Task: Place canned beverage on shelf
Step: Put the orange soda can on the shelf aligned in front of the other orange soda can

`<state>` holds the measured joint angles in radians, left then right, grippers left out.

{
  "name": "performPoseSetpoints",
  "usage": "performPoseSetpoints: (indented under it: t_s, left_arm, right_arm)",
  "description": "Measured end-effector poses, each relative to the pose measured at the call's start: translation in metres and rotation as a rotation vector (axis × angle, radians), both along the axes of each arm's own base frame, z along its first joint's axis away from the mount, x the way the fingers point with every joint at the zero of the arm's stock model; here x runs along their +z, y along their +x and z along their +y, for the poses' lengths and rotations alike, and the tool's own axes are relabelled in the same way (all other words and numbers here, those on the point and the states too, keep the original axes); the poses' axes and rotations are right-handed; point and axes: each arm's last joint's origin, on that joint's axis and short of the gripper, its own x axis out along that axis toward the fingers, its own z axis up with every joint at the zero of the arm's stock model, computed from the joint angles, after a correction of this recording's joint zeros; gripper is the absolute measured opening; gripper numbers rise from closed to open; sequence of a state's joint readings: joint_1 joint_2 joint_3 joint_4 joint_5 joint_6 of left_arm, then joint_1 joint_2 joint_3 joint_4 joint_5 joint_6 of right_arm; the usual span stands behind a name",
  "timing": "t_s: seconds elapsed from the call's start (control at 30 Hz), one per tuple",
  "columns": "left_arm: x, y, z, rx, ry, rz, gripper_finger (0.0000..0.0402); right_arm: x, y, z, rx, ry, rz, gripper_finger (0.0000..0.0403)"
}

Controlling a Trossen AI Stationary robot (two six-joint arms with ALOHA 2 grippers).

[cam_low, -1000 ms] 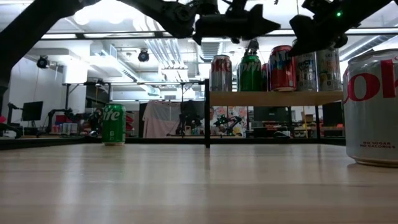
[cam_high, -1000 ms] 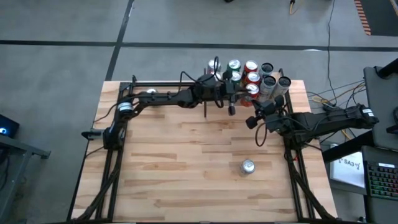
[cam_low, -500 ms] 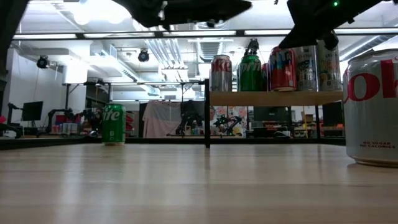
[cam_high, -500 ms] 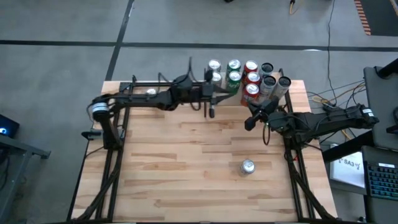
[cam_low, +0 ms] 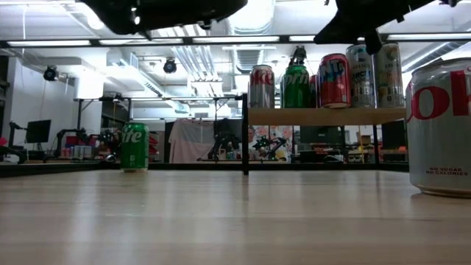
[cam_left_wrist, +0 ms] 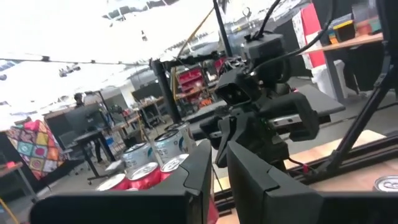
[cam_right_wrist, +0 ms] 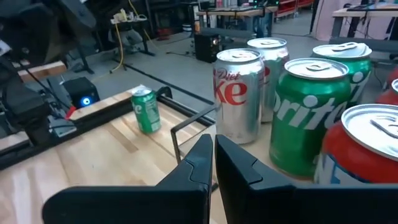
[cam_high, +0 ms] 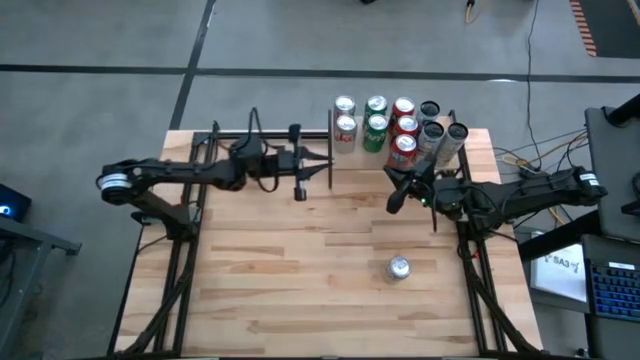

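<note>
Up at the table's far edge, the shelf [cam_high: 437, 160] carries a crowd of cans [cam_high: 376, 124]; only the low view shows them raised off the tabletop. Another can [cam_high: 399, 267] stands alone (nearer side). Left gripper [cam_high: 299, 189] and right gripper [cam_high: 392, 203] hover empty, the left's fingers slightly apart, the right's pressed together.

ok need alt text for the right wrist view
Past the right end effector, shut and empty, cans crowd a light wood shelf: a silver Diet Coke, a green Sprite. Farther off, a small green can stands on the table.
</note>
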<state>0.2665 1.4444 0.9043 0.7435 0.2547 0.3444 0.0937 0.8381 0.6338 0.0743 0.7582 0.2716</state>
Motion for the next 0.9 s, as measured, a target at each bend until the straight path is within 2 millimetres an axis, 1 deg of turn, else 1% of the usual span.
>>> performPoseSetpoints:
  t_s: [0.13,0.33,0.57,0.73,0.8,0.9]
  left_arm:
    - [-0.008,-0.012,-0.003,0.009,0.018,-0.026,0.0036]
    - [-0.019,-0.018,-0.003,0.019,0.024,-0.037,0.0036]
    - [-0.02,-0.019,-0.002,0.025,0.023,-0.043,0.0036]
    - [-0.019,-0.019,-0.001,0.027,0.024,-0.05,0.0036]
    - [-0.019,-0.019,-0.001,0.028,0.025,-0.053,0.0036]
    - [-0.019,-0.019,-0.001,0.027,0.025,-0.052,0.0036]
  right_arm:
    - [0.0,0.004,0.0,-0.001,0.004,-0.026,0.0009]
    - [0.002,0.008,0.001,-0.001,0.005,-0.063,0.0009]
    - [0.004,0.008,0.001,0.002,0.007,-0.088,0.0009]
    - [0.005,0.013,0.001,0.006,-0.015,-0.099,0.0009]
    - [0.009,0.016,0.001,0.007,-0.023,-0.087,0.0009]
    - [0.02,0.022,0.002,0.007,-0.035,-0.068,0.0009]
